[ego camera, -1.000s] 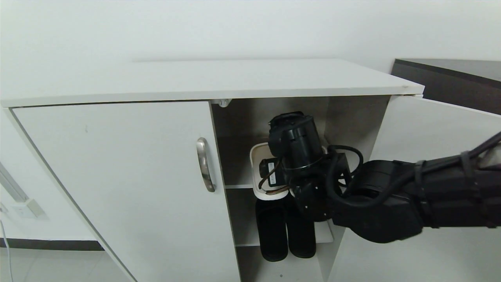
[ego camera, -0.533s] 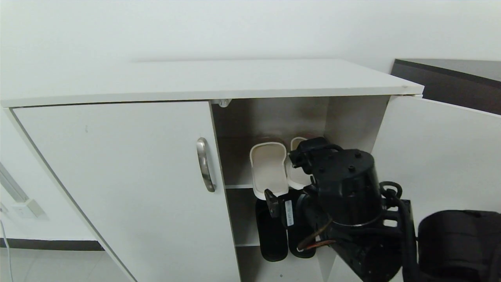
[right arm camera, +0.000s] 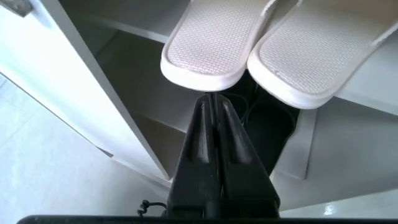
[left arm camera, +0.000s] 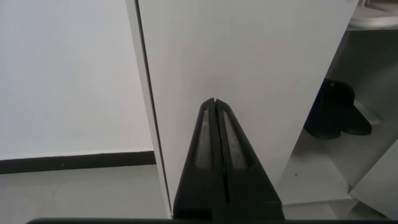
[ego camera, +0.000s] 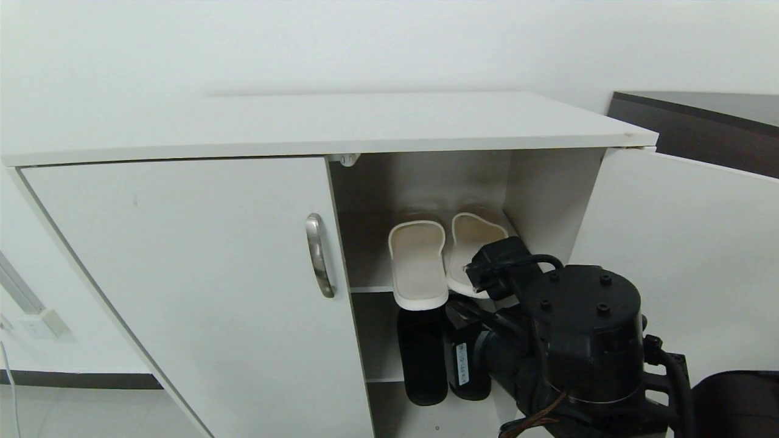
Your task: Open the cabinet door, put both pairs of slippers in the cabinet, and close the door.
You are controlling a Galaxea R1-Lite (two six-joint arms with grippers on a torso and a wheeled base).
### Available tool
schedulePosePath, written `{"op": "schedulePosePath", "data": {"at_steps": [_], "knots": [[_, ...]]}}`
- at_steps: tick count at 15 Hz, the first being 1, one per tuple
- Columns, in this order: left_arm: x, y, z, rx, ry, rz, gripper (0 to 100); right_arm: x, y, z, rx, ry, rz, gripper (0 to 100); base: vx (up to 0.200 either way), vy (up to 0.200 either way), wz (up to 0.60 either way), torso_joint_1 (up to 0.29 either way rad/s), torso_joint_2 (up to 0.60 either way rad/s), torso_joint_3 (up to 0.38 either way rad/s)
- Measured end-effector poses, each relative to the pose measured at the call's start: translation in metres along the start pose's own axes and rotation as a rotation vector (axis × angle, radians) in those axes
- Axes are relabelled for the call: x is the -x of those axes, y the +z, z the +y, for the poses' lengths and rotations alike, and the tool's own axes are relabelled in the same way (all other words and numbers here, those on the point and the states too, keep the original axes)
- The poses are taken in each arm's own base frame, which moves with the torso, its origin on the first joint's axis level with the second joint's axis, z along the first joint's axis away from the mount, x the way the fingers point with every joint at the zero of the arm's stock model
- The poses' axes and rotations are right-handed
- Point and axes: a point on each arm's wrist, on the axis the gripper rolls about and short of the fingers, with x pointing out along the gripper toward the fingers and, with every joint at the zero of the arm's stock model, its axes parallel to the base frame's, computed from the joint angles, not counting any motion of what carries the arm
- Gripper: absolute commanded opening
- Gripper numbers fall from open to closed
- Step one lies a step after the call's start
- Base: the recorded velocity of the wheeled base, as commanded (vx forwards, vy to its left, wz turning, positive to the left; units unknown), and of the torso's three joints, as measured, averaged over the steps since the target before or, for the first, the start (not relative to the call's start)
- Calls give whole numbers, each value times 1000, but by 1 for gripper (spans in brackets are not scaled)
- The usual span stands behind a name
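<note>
Shelf (ego camera: 365,252): cream slippers (ego camera: 419,263) (black pair (ego camera: 421,359) below)

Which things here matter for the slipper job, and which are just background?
Job:
- cabinet
- open door
- white slippers, upper shelf
- black slippers, shelf below
- right end effector, shut, empty, in front of the slippers

Background:
- shut door and its handle
- dark desk
- wall socket

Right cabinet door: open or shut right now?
Open. The right door is swung outward, exposing the white slippers and, below them, the black slippers inside.
</note>
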Motion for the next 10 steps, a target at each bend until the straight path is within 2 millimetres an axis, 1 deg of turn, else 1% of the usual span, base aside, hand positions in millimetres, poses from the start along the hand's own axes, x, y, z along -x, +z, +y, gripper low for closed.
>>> {"op": "schedulePosePath", "data": {"at_steps": [5,10], "knots": [[0,0,0,2,0,0,0,1,-2,4,5,10,4,0,0,0,0,0,0,0],[0,0,0,2,0,-1,0,1,-3,4,4,11,7,0,-200,0,0,2,0,2]]}}
